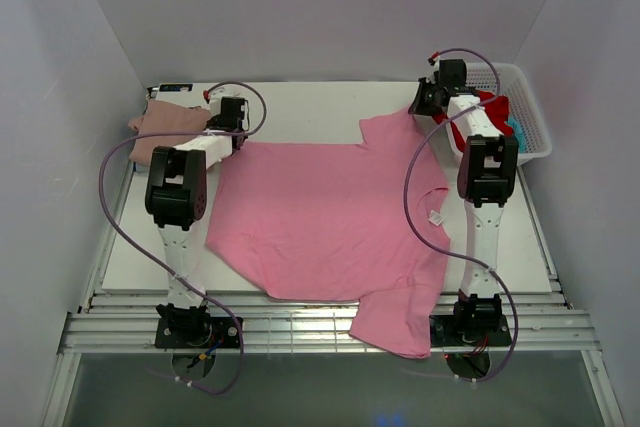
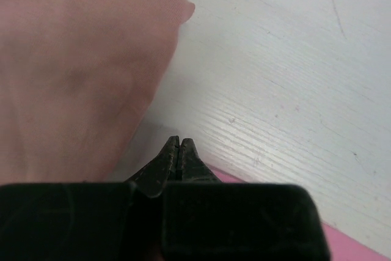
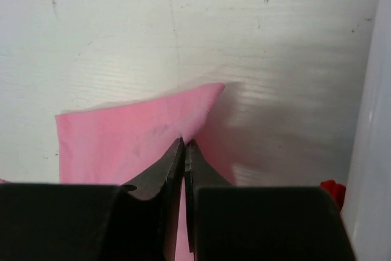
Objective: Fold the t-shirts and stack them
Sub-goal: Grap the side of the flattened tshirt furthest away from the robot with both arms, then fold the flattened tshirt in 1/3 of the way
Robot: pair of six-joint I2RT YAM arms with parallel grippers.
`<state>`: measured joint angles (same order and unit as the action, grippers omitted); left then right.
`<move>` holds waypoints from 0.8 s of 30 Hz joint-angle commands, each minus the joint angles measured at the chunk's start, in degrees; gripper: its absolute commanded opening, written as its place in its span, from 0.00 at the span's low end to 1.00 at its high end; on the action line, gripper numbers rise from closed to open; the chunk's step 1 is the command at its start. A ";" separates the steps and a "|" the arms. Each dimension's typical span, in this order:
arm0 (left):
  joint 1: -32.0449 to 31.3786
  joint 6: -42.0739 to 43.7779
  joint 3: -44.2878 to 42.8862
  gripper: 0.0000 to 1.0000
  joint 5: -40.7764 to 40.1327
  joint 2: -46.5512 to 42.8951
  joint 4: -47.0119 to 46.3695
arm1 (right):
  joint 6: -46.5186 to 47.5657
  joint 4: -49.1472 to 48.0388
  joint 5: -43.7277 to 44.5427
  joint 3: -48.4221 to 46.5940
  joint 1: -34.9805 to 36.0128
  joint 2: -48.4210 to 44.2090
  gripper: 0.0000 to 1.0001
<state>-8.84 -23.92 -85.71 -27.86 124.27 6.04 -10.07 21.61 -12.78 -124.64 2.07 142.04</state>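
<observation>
two arms (image 1: 178, 187) (image 1: 487, 169) stretched forward, fingers (image 3: 171, 164) (image 2: 166, 162) closed at pink t-shirt (image 1: 320, 217)

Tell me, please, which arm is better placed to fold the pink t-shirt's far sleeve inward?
Right arm: its jaws are shut on that sleeve; the left arm sits at the shirt's opposite far corner.
</observation>
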 commanded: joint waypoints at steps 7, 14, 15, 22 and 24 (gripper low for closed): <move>0.32 -0.16 11.50 0.00 4.48 -20.10 -8.15 | 0.22 -9.38 -4.89 21.06 -0.66 -22.56 0.08; 0.23 -2.18 21.62 0.00 6.23 -28.81 -7.63 | 0.75 -12.73 -4.98 36.98 0.04 -34.62 0.08; 0.23 -2.53 22.42 0.00 6.50 -29.34 -7.36 | 0.84 -12.82 -4.98 38.40 0.30 -36.98 0.08; 0.23 -3.15 28.05 0.00 7.03 -32.50 -4.02 | 2.33 -10.44 -1.12 48.60 2.06 -47.28 0.08; 0.23 -3.41 29.80 0.00 6.33 -34.00 -3.67 | 2.24 -10.09 -0.59 51.84 2.68 -50.61 0.08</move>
<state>-8.80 -26.48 -57.58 -21.32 95.44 0.75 -8.64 11.86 -14.94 -75.72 3.79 97.73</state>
